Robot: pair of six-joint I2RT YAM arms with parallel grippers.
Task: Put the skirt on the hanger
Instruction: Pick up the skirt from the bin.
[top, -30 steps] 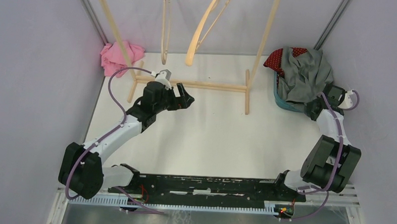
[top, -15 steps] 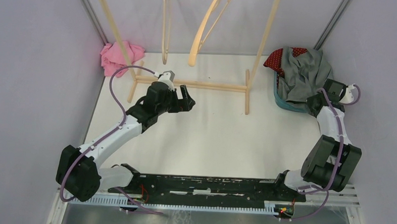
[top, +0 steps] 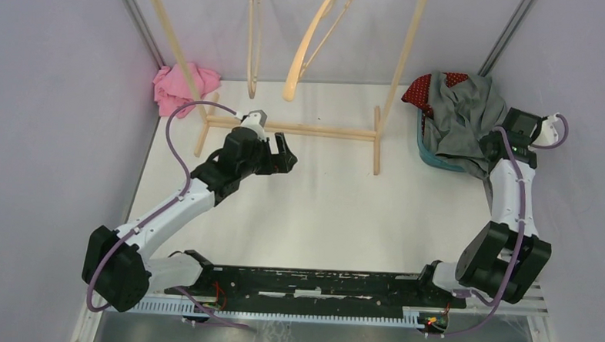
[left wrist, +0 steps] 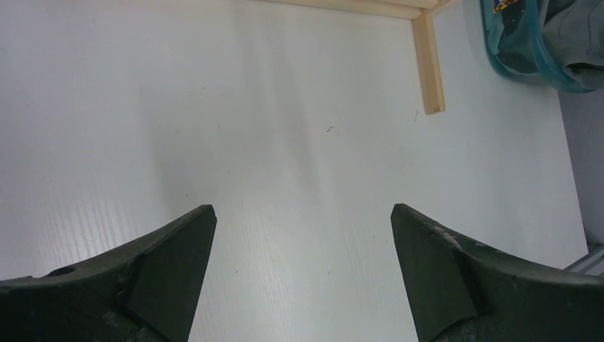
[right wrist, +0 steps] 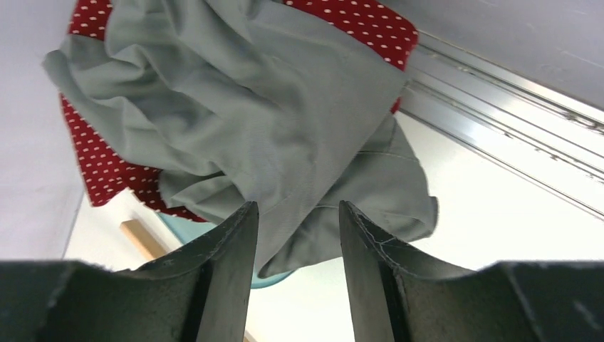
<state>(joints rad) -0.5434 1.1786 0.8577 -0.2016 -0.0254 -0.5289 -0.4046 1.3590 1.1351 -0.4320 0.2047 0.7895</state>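
Note:
A crumpled grey skirt (top: 460, 116) lies heaped over a red white-dotted cloth (top: 426, 88) in a teal basket (top: 432, 158) at the back right. In the right wrist view the grey skirt (right wrist: 285, 92) fills the area just beyond my right gripper (right wrist: 295, 206). Its jaws stand a narrow gap apart, with the fabric behind the tips and nothing pinched. From above, the right gripper (top: 491, 148) sits at the basket's right edge. Two wooden hangers (top: 304, 55) hang from the rack. My left gripper (top: 283, 153) is wide open and empty over the bare table (left wrist: 299, 128).
The wooden rack's base bar (top: 309, 130) and its foot (left wrist: 431, 64) cross the back of the table. A pink cloth (top: 181, 87) lies in the back left corner. Grey walls close in on both sides. The teal basket (left wrist: 523, 50) shows at the left wrist view's top right.
My right arm has stretched back and to the right, carrying its gripper farther along the basket's right side. The left gripper has shifted slightly and stays open.

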